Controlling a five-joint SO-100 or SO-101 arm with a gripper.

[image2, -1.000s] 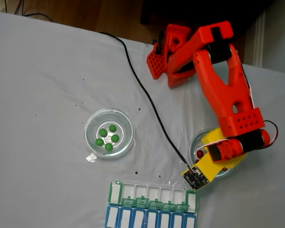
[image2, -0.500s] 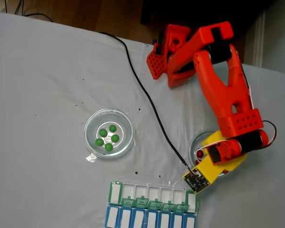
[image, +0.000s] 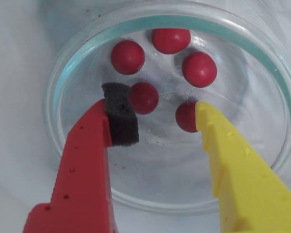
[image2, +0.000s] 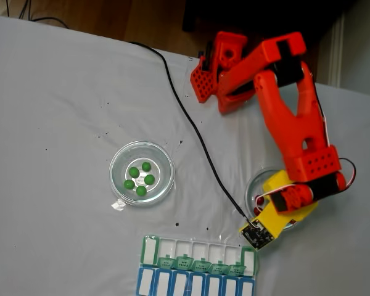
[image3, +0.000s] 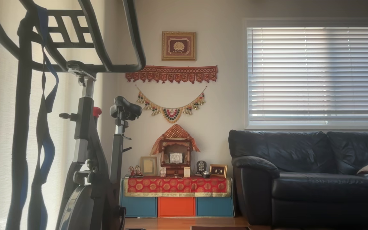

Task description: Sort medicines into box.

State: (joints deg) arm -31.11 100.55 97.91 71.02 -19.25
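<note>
Five red pills point(image: 143, 97) lie in a glass dish point(image: 63, 77), clustered toward its twelve o'clock rim in the wrist view. The gripper point(image: 157, 114) hangs spread wide inside it, grasping nothing, clear glass toward six o'clock. Five green pills point(image2: 140, 179) fill another dish point(image2: 119, 157). The pill organizer point(image2: 197, 266) sits at the table's six o'clock edge.

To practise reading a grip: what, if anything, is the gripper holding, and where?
Nothing is held. The gripper stands open inside the glass dish, its foam-padded and yellow fingers on either side of two red pills, not closed on either.
</note>
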